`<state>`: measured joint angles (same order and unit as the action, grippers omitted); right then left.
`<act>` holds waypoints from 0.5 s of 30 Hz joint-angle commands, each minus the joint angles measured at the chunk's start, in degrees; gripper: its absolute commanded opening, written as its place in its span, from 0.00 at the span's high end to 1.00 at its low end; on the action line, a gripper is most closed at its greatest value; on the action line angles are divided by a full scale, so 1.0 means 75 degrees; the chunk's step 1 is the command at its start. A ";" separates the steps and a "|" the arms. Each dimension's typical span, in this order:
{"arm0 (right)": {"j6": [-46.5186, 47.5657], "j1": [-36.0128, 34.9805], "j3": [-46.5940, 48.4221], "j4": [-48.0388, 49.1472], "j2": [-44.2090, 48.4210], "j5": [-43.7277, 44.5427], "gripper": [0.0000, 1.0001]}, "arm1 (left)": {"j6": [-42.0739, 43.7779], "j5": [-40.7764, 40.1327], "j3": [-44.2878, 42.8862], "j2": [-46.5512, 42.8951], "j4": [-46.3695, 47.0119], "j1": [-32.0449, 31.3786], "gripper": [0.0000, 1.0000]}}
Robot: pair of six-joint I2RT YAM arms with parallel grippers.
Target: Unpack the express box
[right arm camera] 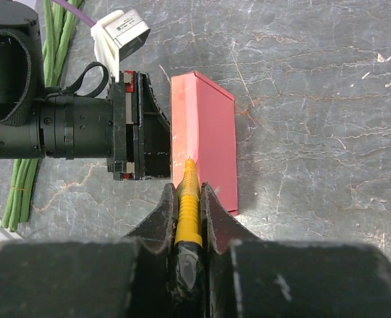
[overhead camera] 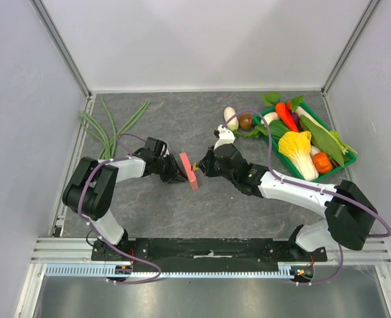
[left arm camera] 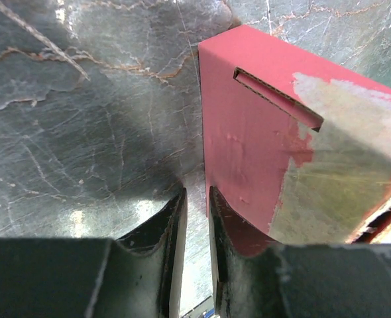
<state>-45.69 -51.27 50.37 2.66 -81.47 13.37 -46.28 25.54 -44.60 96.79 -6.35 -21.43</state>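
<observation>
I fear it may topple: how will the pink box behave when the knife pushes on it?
The express box seems to stand on a narrow edge, so it probably tips easily; the left gripper beside it may brace it. It looks like thin cardboard, likely light, so the knife could slide it along the table.

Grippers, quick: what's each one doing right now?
Left gripper: slightly open, holding nothing, beside the express box.
Right gripper: shut on the yellow knife.
</observation>
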 commanded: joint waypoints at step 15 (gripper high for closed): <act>0.0748 -0.0079 0.1194 -0.0331 0.0445 0.0081 1.00 | 0.0744 -0.2700 -0.0474 -0.2205 -0.1778 0.0115 0.58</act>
<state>-42.65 -51.33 56.18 -0.12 -81.03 13.34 -45.10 11.60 -44.69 84.97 -16.75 -20.73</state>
